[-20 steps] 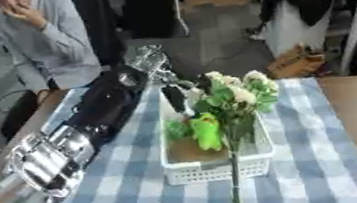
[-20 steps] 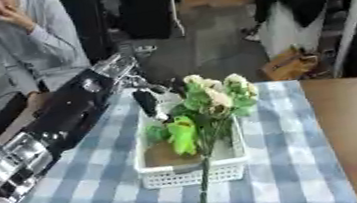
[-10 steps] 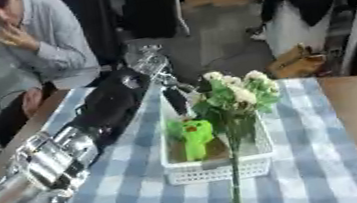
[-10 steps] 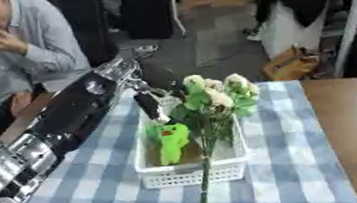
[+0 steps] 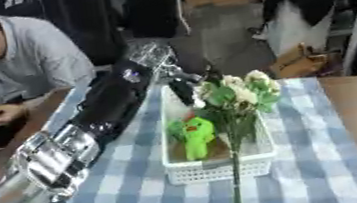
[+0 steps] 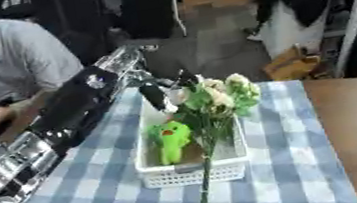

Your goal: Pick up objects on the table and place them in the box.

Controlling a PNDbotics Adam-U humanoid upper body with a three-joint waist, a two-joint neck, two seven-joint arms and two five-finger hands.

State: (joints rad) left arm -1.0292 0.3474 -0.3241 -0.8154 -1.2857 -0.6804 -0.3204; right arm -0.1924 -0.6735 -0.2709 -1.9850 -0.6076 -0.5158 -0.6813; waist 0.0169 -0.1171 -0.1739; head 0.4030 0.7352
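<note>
The left hand reaches over the white box, fingers open beside the flower bunch — stem trailing toward the near surface — a green plush toy lies in the box below them.

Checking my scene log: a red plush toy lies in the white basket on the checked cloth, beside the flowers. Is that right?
Not quite: the plush toy is green, not red, as the left eye view shows. The rest holds: it lies in the white basket on the checked cloth, beside the flowers.
</note>
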